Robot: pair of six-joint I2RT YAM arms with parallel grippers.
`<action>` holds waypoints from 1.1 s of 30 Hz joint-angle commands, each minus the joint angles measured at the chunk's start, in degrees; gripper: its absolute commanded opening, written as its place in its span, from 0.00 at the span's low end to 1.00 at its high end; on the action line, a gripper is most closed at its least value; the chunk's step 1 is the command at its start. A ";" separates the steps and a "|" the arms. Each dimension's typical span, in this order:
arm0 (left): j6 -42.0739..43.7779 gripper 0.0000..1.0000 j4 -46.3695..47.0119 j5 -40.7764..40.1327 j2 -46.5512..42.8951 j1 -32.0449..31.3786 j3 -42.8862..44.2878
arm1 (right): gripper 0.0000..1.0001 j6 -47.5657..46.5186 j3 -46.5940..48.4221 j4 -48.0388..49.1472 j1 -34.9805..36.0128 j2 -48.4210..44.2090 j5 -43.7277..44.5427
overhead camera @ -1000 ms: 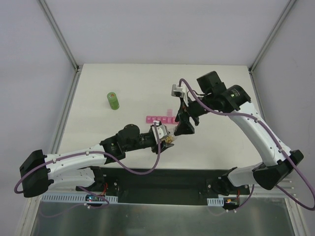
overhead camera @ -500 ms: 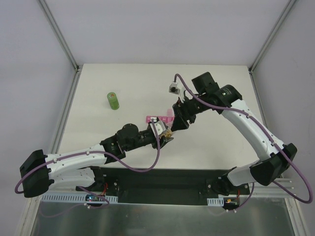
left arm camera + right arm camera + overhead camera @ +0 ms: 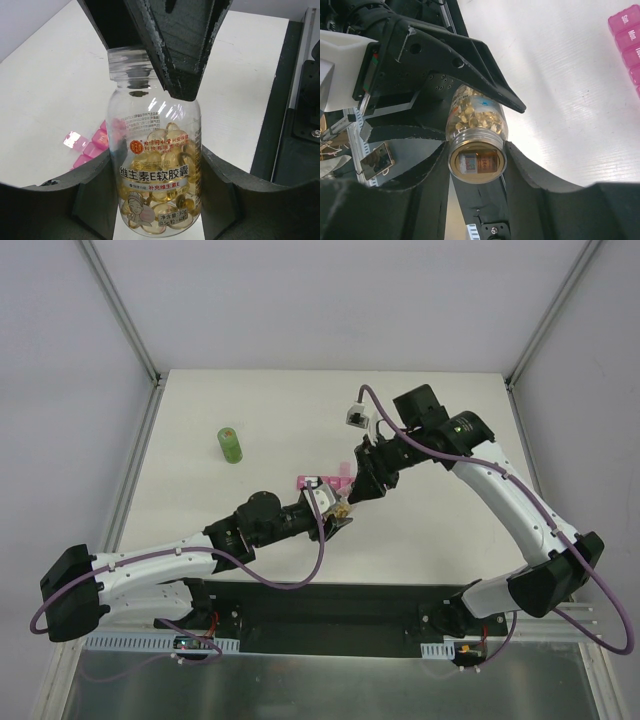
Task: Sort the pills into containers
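On the left side of the white table [image 3: 280,410] stands a green bottle [image 3: 231,445], all by itself and well apart from everything else.

Next comes the left arm, which reaches in from the near left corner toward the middle. The left gripper [image 3: 338,515] is clamped on a small clear bottle [image 3: 135,105]. One finger presses on each side of the bottle's lower half. The bottle has a white label with red writing on it.

The pills [image 3: 165,145] are inside this clear bottle. They are small, shiny and yellow-brown, and they fill it about half way up.

Just behind the bottle lie the pink containers [image 3: 318,481], a row of little square boxes flat on the table. In the right wrist view the lids have day names on them, like "Sun." and "Mon."

On the right side, the right arm bends over from the far side and comes down onto the same bottle. The right gripper [image 3: 477,156] is around the bottle's top end. Its two fingers sit tight against both sides of the round top, so both grippers hold the one bottle.
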 commanded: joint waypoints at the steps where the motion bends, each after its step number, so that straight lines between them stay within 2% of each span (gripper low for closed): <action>1: -1.41 0.55 3.58 1.61 -0.07 0.46 0.96 | 0.05 -1.39 1.20 0.11 0.13 -1.25 -2.89; 2: -2.11 0.65 3.58 1.79 -0.24 0.46 0.96 | 0.04 -1.74 1.20 0.11 0.13 -1.34 -2.71; 6: -3.79 0.82 3.58 1.96 -1.03 0.54 1.05 | 0.03 -2.62 1.12 0.02 0.30 -1.51 -1.75; 9: -4.67 0.86 2.45 1.88 -1.12 0.63 1.84 | 0.02 -3.50 0.85 -0.24 1.00 -1.60 0.19; 19: -5.02 0.80 -4.41 2.40 0.81 0.90 5.88 | 0.01 -6.14 0.76 -0.68 3.38 -2.04 6.86; 20: -4.93 0.77 -4.94 2.58 0.99 0.81 6.06 | 0.01 -6.23 0.68 -0.51 3.64 -2.13 7.13; 24: -4.49 0.73 -6.35 2.58 1.95 0.90 7.11 | 0.01 -6.23 1.11 -0.60 3.82 -2.04 7.22; 32: -3.61 0.75 -7.31 1.88 3.98 0.81 7.20 | 0.01 -5.88 1.47 -0.68 3.91 -2.04 6.17; 33: -3.61 0.72 -7.31 1.96 4.06 0.90 7.20 | 0.01 -5.88 1.38 -0.68 3.91 -2.04 6.08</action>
